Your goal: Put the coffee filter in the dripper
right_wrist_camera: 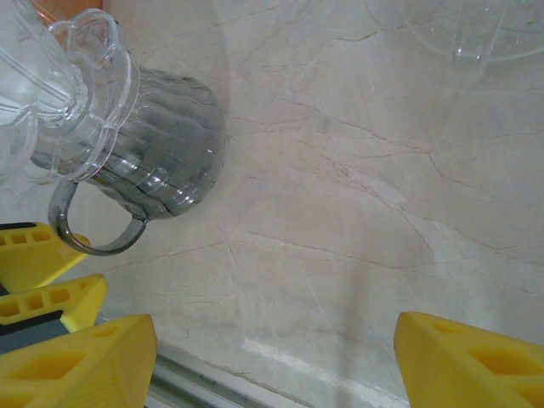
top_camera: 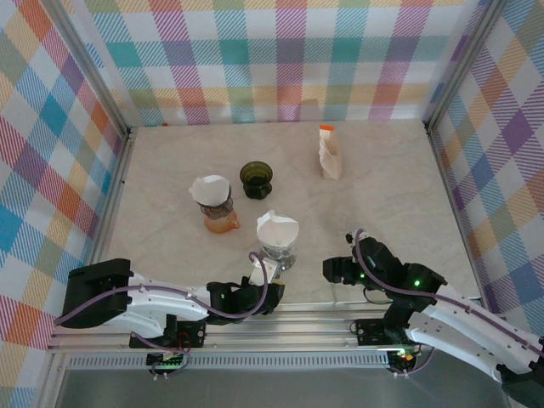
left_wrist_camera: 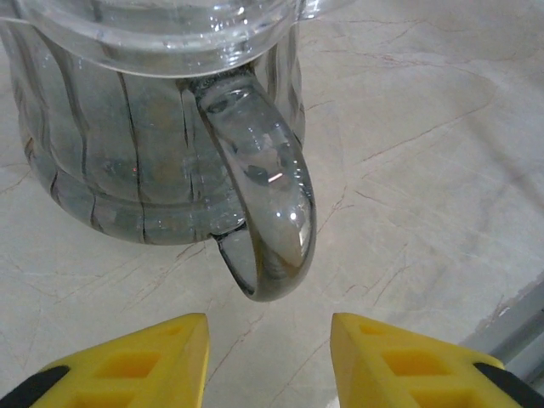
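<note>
Left gripper [left_wrist_camera: 269, 361]: fingers partly apart, nothing between them. Handle [left_wrist_camera: 274, 204] of a grey glass mug [left_wrist_camera: 110, 153] sits just ahead of the gap, not touching. Clear dripper [left_wrist_camera: 161, 34] rests on top of the mug, with the white coffee filter [top_camera: 277, 228] in it. Right gripper [right_wrist_camera: 272, 365]: fingers wide apart, empty, mug ahead to their left.

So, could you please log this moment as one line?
left gripper open facing ribbed smoky glass mug's handle | right gripper open above marble table
</note>
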Motion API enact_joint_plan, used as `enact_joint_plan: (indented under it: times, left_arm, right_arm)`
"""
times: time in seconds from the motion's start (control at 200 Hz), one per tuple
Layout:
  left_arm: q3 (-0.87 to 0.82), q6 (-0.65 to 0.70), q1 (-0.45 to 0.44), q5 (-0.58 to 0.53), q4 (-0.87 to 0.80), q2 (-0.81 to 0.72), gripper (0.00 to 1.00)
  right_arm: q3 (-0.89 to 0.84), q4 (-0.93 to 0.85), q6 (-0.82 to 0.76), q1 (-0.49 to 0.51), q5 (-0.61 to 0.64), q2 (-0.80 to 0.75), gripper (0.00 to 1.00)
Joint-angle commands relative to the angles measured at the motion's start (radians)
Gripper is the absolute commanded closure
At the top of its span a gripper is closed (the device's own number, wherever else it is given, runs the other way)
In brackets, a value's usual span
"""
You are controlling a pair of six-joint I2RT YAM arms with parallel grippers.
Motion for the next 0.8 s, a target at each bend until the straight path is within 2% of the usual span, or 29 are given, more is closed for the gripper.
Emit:
enact_joint_plan:
  times: [0.0,0.795]
  left_arm:
    - [0.038,0.027,-0.008,-0.05,0.016,0.028,0.6]
    - [0.112,0.194,0.13,0.044,0.05,0.127,0.71]
  right_arm:
    - [-0.001,-0.018,0.003,0.005,0.011,-0.012,0.26]
    - [-0.024,-0.022,0.005,0.005,0.013,-0.038,0.26]
